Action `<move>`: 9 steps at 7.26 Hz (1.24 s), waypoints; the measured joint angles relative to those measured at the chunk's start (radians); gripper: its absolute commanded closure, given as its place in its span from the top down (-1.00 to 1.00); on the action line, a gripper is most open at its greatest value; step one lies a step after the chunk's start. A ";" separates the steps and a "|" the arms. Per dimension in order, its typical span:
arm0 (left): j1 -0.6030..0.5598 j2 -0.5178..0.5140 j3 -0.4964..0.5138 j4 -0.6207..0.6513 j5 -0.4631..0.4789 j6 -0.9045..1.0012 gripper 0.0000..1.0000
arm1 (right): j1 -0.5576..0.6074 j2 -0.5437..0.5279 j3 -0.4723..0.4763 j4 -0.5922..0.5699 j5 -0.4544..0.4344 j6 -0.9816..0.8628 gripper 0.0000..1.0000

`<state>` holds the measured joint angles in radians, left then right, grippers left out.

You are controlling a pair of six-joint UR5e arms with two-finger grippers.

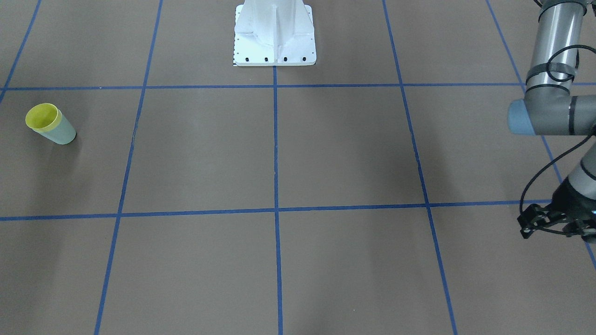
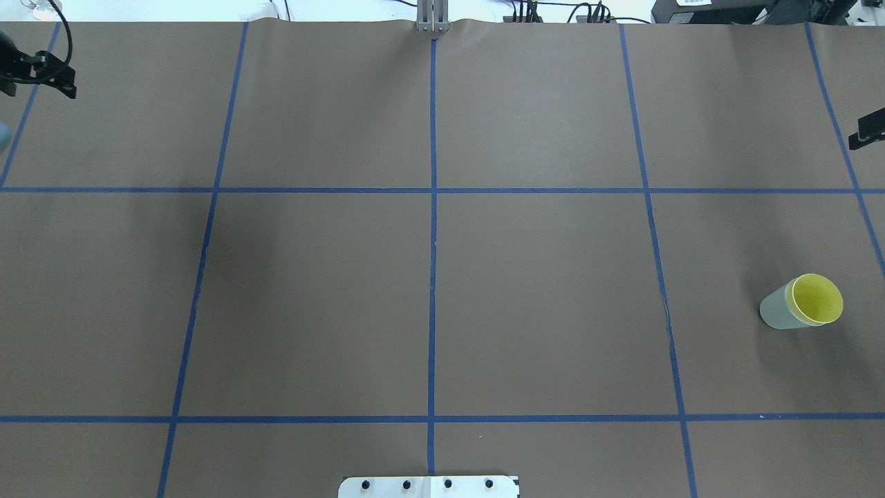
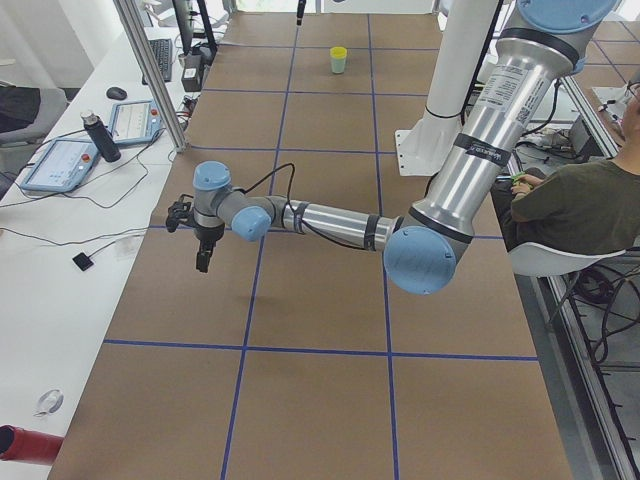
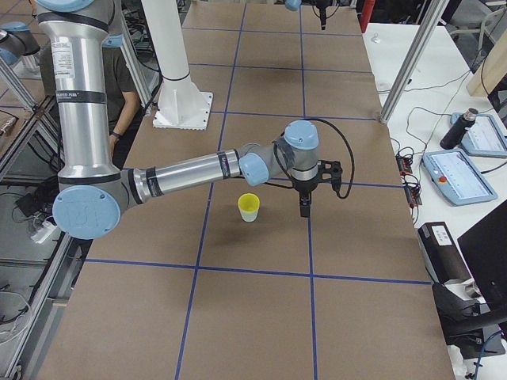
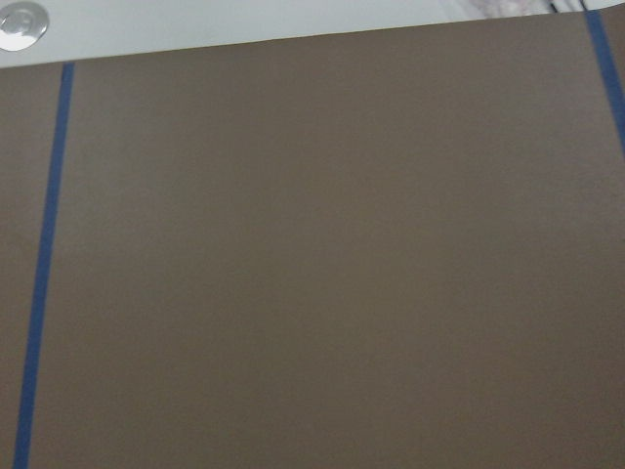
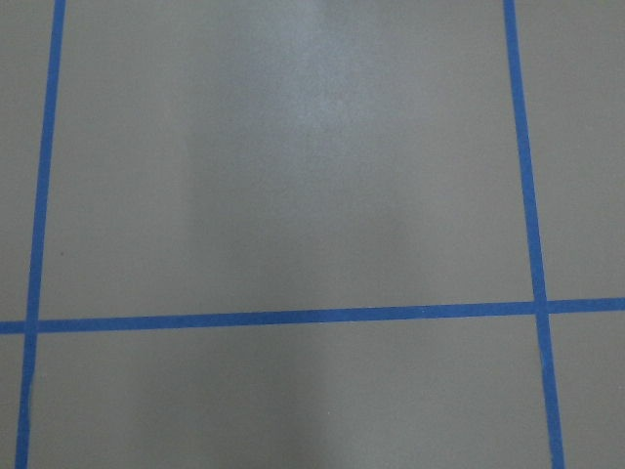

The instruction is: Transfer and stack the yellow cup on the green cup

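Note:
The yellow cup (image 2: 818, 299) sits nested inside the green cup (image 2: 776, 310), and the pair stands upright on the brown table at the robot's right. The stack also shows in the front-facing view, with the yellow cup (image 1: 43, 116) inside the green cup (image 1: 62, 133), and in the right side view (image 4: 249, 207). My right gripper (image 4: 305, 209) hangs above the table beside the stack, apart from it and empty. My left gripper (image 1: 547, 224) hovers far off at the table's left end, empty. Both grippers are open.
The white robot base (image 1: 274, 35) stands at the table's middle edge. Blue tape lines (image 2: 433, 228) split the brown table into squares. A side bench with tablets and a bottle (image 3: 100, 135) runs along the far edge. A seated person (image 3: 570, 205) is behind the robot.

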<state>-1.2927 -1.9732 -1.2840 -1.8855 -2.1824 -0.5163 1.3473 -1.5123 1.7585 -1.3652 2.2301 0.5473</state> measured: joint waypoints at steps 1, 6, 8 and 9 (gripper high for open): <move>-0.069 0.025 -0.004 0.058 -0.092 0.069 1.00 | 0.015 0.028 -0.047 -0.001 0.002 -0.008 0.99; -0.267 0.085 -0.036 0.224 -0.323 0.530 1.00 | 0.095 0.151 -0.301 -0.020 0.051 -0.119 0.99; -0.286 0.198 -0.117 0.223 -0.258 0.608 1.00 | 0.160 0.145 -0.311 -0.079 0.083 -0.225 0.99; -0.286 0.252 -0.167 0.225 -0.188 0.587 1.00 | 0.189 0.125 -0.293 -0.102 0.093 -0.267 0.99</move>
<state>-1.5784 -1.7209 -1.4507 -1.6610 -2.3708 0.0708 1.5364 -1.3868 1.4654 -1.4675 2.3233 0.2805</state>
